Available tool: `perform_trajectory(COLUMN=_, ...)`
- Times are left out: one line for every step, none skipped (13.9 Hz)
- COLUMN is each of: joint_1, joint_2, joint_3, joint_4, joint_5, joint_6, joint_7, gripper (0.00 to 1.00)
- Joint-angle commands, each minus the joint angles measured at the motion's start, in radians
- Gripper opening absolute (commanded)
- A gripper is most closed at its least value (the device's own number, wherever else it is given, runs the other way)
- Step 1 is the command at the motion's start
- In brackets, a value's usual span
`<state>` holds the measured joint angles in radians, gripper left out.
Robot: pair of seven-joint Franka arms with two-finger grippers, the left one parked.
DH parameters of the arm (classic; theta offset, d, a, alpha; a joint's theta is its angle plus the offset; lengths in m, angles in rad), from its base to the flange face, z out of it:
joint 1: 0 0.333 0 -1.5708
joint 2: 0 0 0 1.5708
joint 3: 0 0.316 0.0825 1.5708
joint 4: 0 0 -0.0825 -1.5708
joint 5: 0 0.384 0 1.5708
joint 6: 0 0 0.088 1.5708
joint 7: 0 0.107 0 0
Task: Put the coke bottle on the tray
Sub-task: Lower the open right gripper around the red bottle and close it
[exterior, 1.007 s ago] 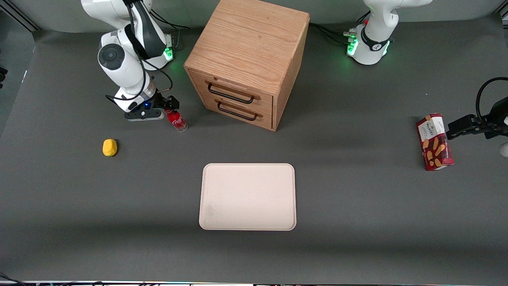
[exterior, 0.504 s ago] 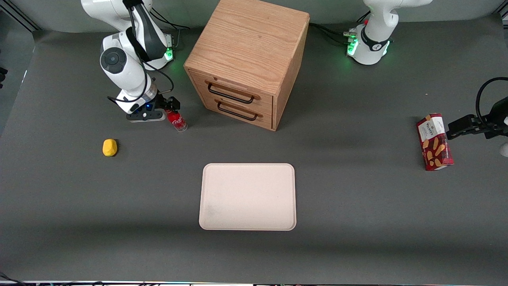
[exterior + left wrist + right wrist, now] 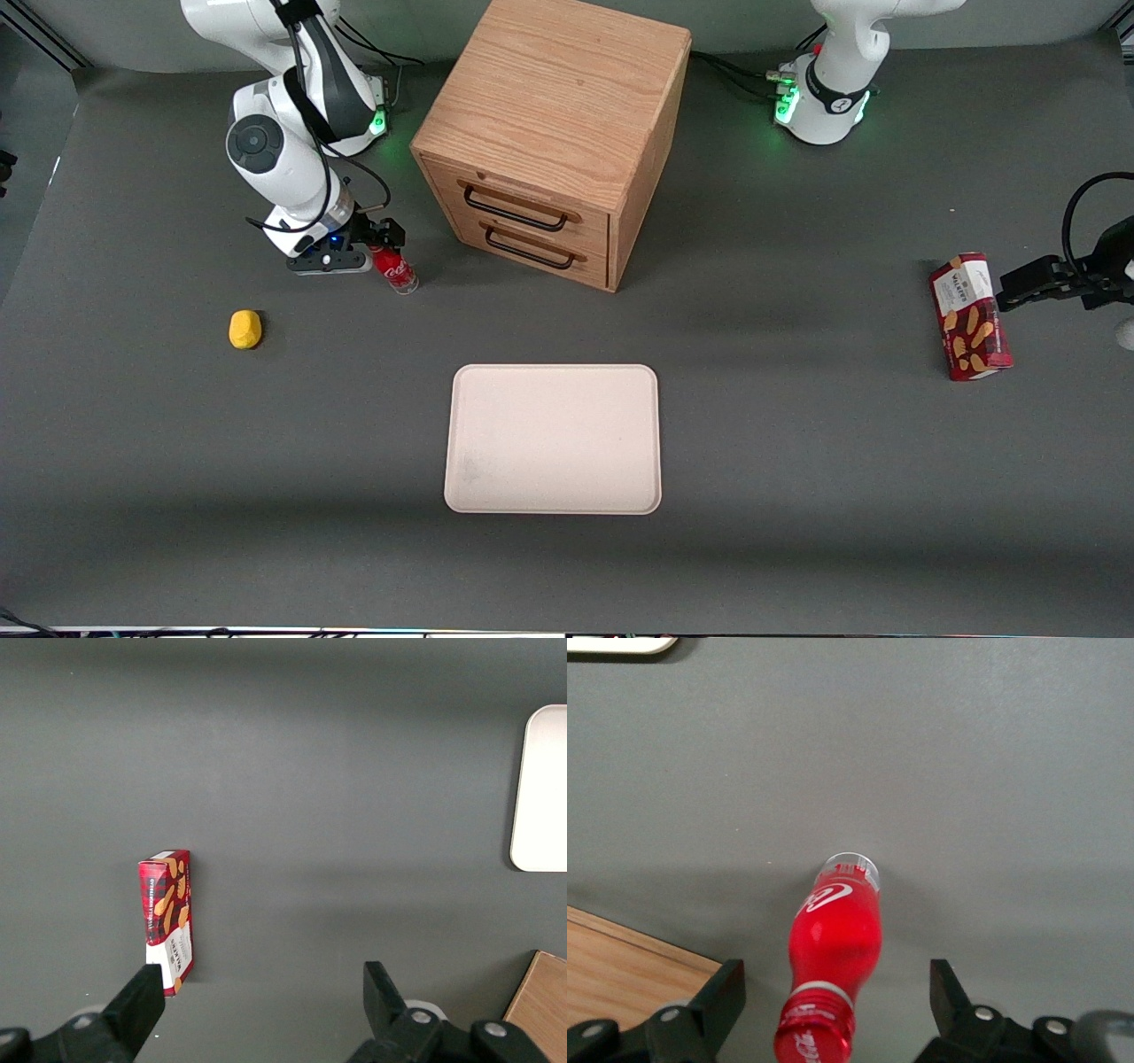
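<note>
The coke bottle [image 3: 395, 268] is small and red with white script and a clear base. It stands upright on the grey table beside the wooden cabinet, toward the working arm's end. My right gripper [image 3: 379, 239] hovers right over its cap. In the right wrist view the gripper [image 3: 835, 985] is open, with one black finger [image 3: 725, 990] on each side of the bottle [image 3: 837, 935] and a gap to it on both sides. The pale cream-pink tray [image 3: 554, 439] lies flat and bare, nearer the front camera than the cabinet. Its corner shows in the right wrist view [image 3: 620, 644].
A wooden cabinet [image 3: 554, 133] with two black-handled drawers stands close beside the bottle; its edge shows in the right wrist view [image 3: 629, 958]. A yellow lump [image 3: 244, 329] lies toward the working arm's end. A red snack box [image 3: 970, 316] lies toward the parked arm's end.
My right wrist has shifted a little toward the bottle and the cabinet. The bottle and the tray have not moved.
</note>
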<state>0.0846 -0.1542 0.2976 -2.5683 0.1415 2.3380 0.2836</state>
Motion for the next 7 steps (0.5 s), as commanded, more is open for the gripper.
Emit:
perform_trajectory(joint_1=-0.005, joint_2=0.002, joint_3=0.021, joint_4=-0.003, joint_5=0.032, joint_6=0.017, joint_7=0.003, gripper=0.92)
perform_trajectory(joint_1=-0.005, joint_2=0.002, joint_3=0.022, joint_4=-0.003, joint_5=0.032, joint_6=0.018, joint_7=0.003, gripper=0.9)
perform_trajectory(joint_1=-0.005, joint_2=0.002, joint_3=0.022, joint_4=-0.003, joint_5=0.032, joint_6=0.017, joint_7=0.002, gripper=0.86)
perform_trajectory(joint_1=-0.005, joint_2=0.005, joint_3=0.022, joint_4=-0.003, joint_5=0.03, joint_6=0.018, joint_7=-0.001, gripper=0.77)
perform_trajectory(joint_1=-0.005, joint_2=0.01, joint_3=0.022, joint_4=-0.003, joint_5=0.032, joint_6=0.018, joint_7=-0.001, gripper=0.65)
perform_trajectory(joint_1=-0.005, joint_2=0.012, joint_3=0.022, joint_4=-0.003, joint_5=0.03, joint_6=0.018, joint_7=-0.003, gripper=0.49)
perform_trajectory(joint_1=-0.005, joint_2=0.012, joint_3=0.022, joint_4=-0.003, joint_5=0.032, joint_6=0.017, joint_7=-0.006, gripper=0.33)
